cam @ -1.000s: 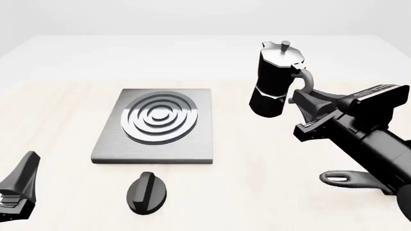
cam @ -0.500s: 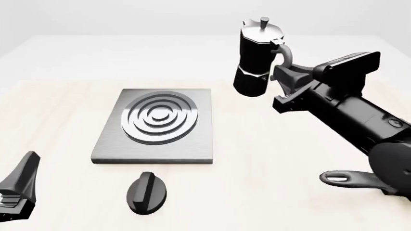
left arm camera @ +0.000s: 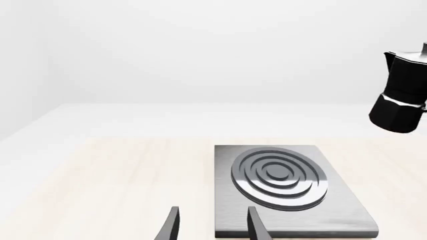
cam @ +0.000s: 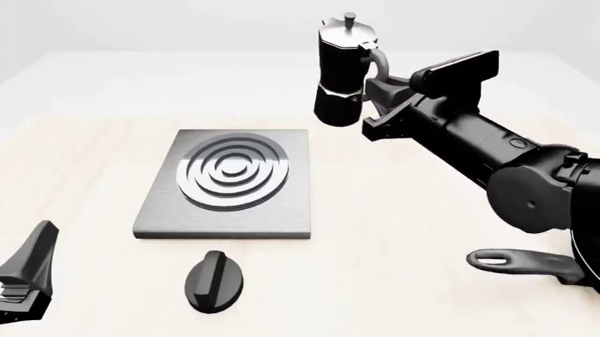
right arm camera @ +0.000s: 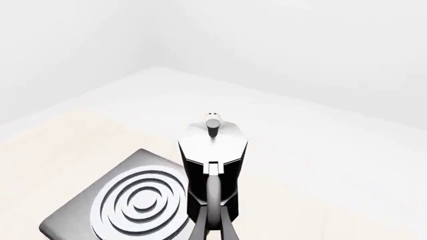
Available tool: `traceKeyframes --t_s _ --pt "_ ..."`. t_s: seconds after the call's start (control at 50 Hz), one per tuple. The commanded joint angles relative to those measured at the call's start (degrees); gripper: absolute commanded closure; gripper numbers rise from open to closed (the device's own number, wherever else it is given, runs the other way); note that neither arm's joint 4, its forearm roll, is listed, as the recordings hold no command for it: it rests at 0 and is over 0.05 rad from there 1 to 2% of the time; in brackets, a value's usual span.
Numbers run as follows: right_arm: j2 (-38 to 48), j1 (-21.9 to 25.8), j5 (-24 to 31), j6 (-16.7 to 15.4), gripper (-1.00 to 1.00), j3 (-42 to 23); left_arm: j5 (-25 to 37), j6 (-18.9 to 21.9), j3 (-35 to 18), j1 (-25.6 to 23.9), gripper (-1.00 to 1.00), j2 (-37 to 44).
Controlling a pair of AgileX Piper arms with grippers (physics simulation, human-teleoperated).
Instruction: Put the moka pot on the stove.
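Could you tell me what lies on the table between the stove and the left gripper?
In the front view, only bare table; the black knob sits off to the side of the stretch between stove and left gripper.

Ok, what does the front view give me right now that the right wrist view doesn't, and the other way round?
Front only: the black knob near the stove's close edge, the left gripper idle low at the left, and a dark pan handle at the right. Right wrist only: the pot's lid from above. Both: the moka pot in the air, the right gripper on its handle, and the stove with bare rings.
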Motion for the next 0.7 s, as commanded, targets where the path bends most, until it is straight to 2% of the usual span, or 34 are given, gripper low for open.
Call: traceKeyframes --t_s 0.02,0.7 --pt "3.57 1.01 -0.31 0.32 1.0 -4.09 0.0 0.0 0.0 0.0 -1.0 0.0" --pt "14.22 5.55 -0.83 1.56 1.0 -12.89 0.0 0.0 0.0 0.0 -1.0 0.0"
